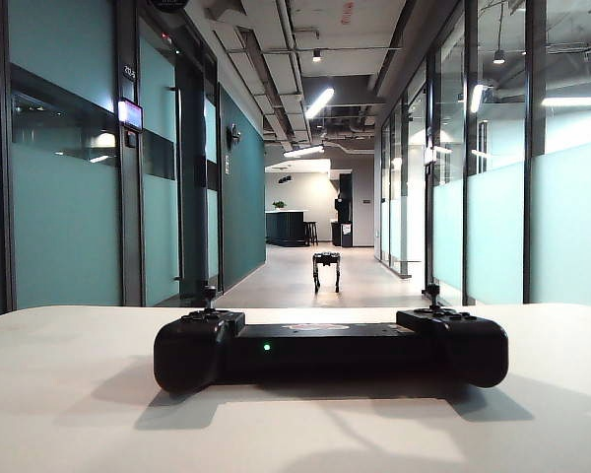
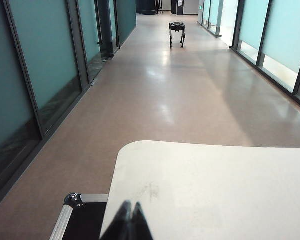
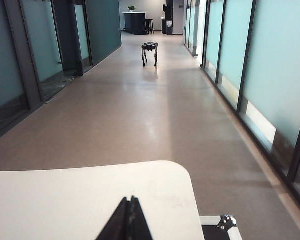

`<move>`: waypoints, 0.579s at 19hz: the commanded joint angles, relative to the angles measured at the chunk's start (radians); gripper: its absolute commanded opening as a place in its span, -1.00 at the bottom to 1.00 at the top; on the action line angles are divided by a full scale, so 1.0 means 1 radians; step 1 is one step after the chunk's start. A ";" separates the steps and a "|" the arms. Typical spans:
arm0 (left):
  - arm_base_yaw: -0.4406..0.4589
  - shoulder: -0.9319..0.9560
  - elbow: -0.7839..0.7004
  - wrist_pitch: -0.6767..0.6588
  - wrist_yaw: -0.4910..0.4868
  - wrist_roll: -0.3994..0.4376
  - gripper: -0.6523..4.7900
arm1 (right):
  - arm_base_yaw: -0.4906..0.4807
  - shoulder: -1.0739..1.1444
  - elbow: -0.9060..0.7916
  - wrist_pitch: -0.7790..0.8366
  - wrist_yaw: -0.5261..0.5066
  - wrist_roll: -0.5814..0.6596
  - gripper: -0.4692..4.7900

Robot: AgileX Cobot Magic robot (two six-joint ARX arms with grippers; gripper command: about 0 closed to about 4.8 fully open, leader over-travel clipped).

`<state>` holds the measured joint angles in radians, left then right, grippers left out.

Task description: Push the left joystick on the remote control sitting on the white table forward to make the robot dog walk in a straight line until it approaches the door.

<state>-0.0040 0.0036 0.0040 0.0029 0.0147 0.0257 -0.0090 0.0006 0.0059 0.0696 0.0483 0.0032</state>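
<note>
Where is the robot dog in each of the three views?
Exterior view: robot dog stands mid-corridor, beyond the remote control.
Left wrist view: robot dog far down the corridor.
Right wrist view: robot dog far down the corridor.
Shared landmark: the white table.

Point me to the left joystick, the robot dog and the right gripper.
left joystick (image 1: 209,292), exterior view, knob cap.
robot dog (image 1: 326,261), exterior view, body.
right gripper (image 3: 130,201), right wrist view, shut fingertips over the table.
</note>
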 commanded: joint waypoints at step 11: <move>0.000 0.000 0.003 0.011 0.001 0.001 -0.78 | -0.002 -0.003 -0.005 -0.037 -0.002 0.008 -0.83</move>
<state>-0.0040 0.0036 0.0040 0.0029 0.0147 0.0257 -0.0093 0.0006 0.0059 0.0223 0.0483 0.0078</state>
